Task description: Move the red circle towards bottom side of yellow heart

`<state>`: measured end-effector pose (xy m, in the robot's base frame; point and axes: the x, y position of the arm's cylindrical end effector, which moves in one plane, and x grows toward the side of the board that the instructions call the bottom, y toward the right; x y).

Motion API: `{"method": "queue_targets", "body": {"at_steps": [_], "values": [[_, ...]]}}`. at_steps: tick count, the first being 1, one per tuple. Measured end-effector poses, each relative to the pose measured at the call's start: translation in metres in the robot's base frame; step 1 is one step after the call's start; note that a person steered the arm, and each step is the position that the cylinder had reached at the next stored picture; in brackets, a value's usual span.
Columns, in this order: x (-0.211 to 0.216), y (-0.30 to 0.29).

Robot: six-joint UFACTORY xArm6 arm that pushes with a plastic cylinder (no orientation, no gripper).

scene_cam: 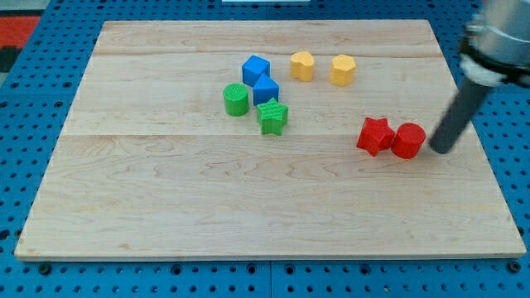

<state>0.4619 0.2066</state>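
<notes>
The red circle (pixel 408 141) lies at the board's right, touching the red star (pixel 375 136) on its left. My tip (pixel 439 150) is on the board just right of the red circle, a small gap away or barely touching it. The rod slants up to the view's top right. Two yellow blocks lie toward the view's top: the one that looks like the yellow heart (pixel 302 65), and a yellow pentagon-like block (pixel 343 69) to its right. Both are well up and left of the red circle.
A blue cube (pixel 257 68) and a second blue block (pixel 266 88) sit left of the yellow blocks, with a green circle (pixel 236 99) and a green star (pixel 272 116) just below them. The wooden board's (pixel 166 207) right edge is close to my tip.
</notes>
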Motion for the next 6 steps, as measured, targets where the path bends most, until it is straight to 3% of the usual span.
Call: {"method": "queue_targets", "body": {"at_steps": [1,2,3,4,6], "values": [[-0.03,-0.064],[-0.036,-0.08],[0.003,-0.044],[0.018,-0.096],[-0.051,-0.121]]}}
